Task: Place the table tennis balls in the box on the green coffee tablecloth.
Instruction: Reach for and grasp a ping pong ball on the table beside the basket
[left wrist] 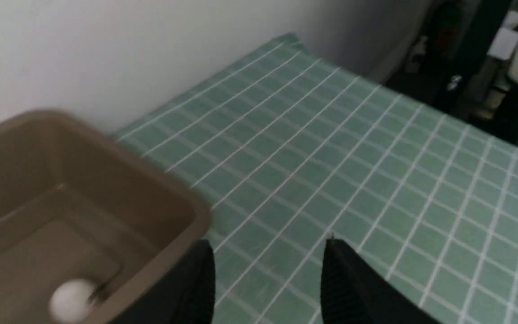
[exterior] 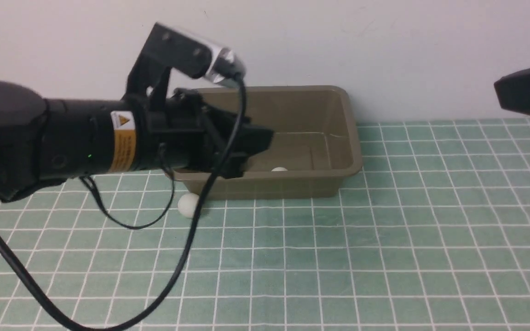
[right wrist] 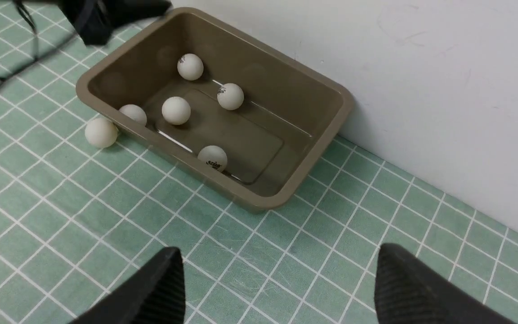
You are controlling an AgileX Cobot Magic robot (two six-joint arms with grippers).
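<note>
**A:** Where the left arm reaches across the front view, the left gripper point(exterior: 260, 142) hangs over the left end of the box point(exterior: 292, 184), centre-left of frame. From here I cannot tell how its fingers stand.

**B:** The box sits upper middle on the green cloth point(exterior: 384, 253), backed against the wall point(exterior: 384, 55). One ball point(exterior: 279, 169) peeks over the near rim from inside. A loose ball point(exterior: 187, 204) lies on the cloth just in front of the box's left corner, beside the black cable point(exterior: 187, 257).

**A:** The right gripper point(exterior: 520, 96) pokes in at the upper right edge, well apart from the box.

**B:** The left wrist view is blurred, but the fingers point(left wrist: 196, 288) stand apart with bare cloth between them, pinching nothing. The box corner is just beside them, with a ball inside.

**A:** In the right wrist view, the right gripper's fingers point(right wrist: 160, 288) are spread wide above the cloth, nothing between them. Five balls point(right wrist: 176, 110) rest on the box floor. The loose ball sits outside, just beside the box's outer wall near a corner.
</note>
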